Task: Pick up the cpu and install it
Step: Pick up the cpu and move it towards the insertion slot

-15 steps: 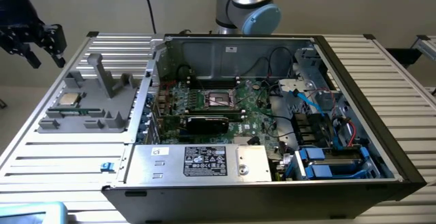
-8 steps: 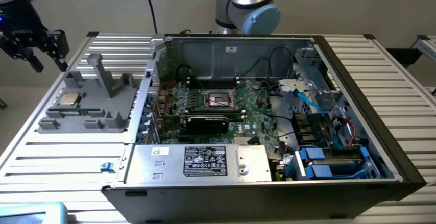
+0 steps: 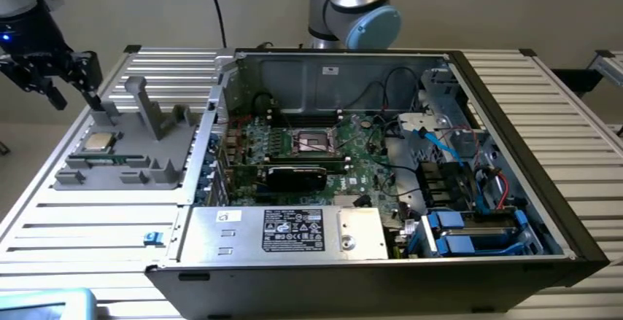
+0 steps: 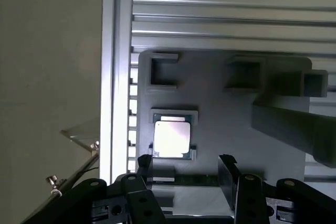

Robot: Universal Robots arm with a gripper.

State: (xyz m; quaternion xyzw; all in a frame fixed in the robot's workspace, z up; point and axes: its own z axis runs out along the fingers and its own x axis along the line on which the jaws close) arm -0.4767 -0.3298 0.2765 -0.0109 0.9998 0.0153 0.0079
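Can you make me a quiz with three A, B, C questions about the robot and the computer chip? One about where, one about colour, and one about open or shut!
1. Where is the cpu?
A) held up in the air
B) on the grey holder beside the computer
C) on the floor

2. What colour is the cpu's top?
A) red
B) green
C) silver

3. How are the fingers?
A) open, holding nothing
B) shut on the cpu
C) shut on a cable

Answers:
1 B, it lies in a pocket of the holder.
2 C, its top shines silver in the wrist view.
3 A, they stand apart with nothing between them.
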